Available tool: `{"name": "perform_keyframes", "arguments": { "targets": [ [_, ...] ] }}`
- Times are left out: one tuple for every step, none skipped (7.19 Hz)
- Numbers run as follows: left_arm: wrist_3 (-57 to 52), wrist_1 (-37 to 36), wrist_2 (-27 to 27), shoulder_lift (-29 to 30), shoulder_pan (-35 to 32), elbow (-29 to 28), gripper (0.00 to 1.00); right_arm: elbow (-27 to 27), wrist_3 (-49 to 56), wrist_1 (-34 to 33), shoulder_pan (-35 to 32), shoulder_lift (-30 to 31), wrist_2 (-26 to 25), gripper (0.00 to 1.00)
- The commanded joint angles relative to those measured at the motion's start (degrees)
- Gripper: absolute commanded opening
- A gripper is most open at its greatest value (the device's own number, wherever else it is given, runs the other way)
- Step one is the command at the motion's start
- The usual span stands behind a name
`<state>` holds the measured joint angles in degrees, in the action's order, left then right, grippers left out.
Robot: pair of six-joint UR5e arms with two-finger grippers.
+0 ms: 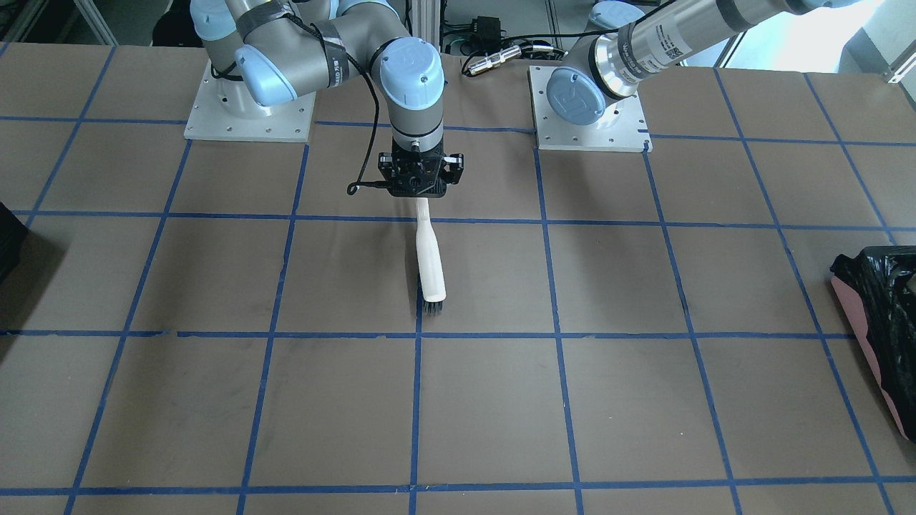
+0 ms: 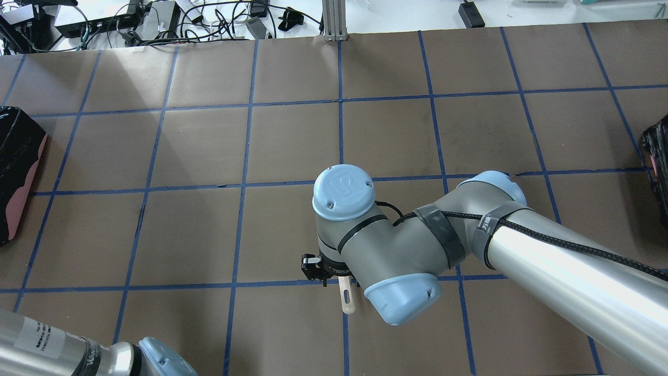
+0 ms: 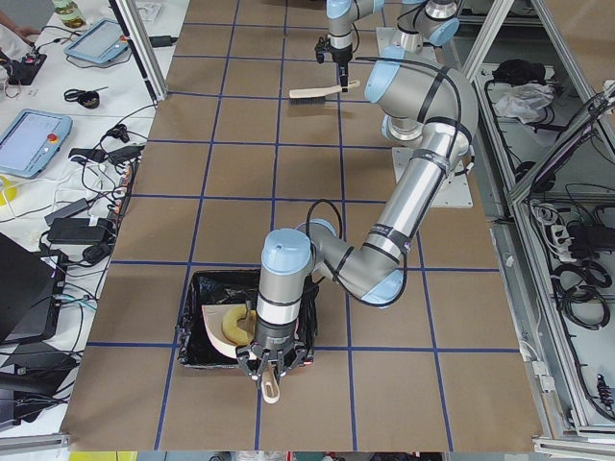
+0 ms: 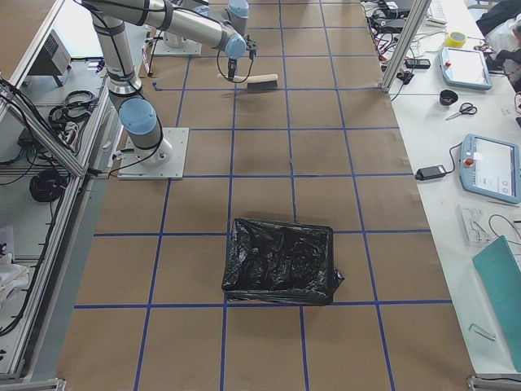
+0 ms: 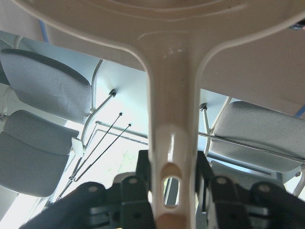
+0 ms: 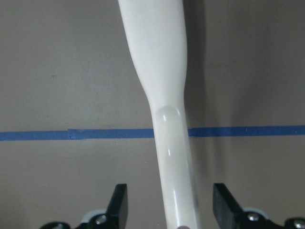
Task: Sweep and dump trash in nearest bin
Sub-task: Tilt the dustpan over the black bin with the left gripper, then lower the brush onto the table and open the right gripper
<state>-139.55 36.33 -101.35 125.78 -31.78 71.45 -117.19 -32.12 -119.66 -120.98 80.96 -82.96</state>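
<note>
The bin (image 3: 195, 322), pink-sided and lined with a black bag, stands at the table end on my left; it also shows in the front view (image 1: 879, 300) and overhead (image 2: 18, 156). My left gripper (image 5: 171, 183) is shut on the handle of a cream dustpan (image 5: 172, 90), tipped over the bin (image 3: 217, 341). A round pale yellow lump (image 3: 233, 324) lies at the pan's mouth inside the bin; the other scraps are hidden. My right gripper (image 1: 419, 193) stands over a white brush (image 1: 430, 250), jaws apart on either side of the handle (image 6: 164, 95).
A second container lined with a black bag (image 4: 281, 262) stands toward my right end, and shows as a dark shape overhead (image 2: 658, 156). Blue tape lines grid the brown table (image 1: 608, 400). Cables and devices lie beyond the far edge (image 2: 156, 21).
</note>
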Motion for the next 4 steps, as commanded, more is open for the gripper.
{"name": "perform_keyframes", "arguments": {
  "targets": [
    [-2.9, -3.6, -0.2, 0.1, -0.3, 0.4, 0.00, 1.9, 1.3, 0.4, 0.2, 0.3, -2.4, 0.71],
    [-4.7, -5.4, -0.2, 0.2, -0.4, 0.4, 0.00, 5.2, 1.4, 0.9, 0.6, 0.5, -4.8, 0.76],
    [-5.1, -5.8, -0.3, -0.1, -0.6, 0.4, 0.00, 9.4, 2.0, 2.5, 1.5, 0.5, -6.6, 0.80],
    [-6.2, -10.0, -0.3, -0.4, -1.2, 0.5, 0.00, 15.4, 3.4, 7.1, 4.0, 0.5, -6.7, 0.86]
  ]
}}
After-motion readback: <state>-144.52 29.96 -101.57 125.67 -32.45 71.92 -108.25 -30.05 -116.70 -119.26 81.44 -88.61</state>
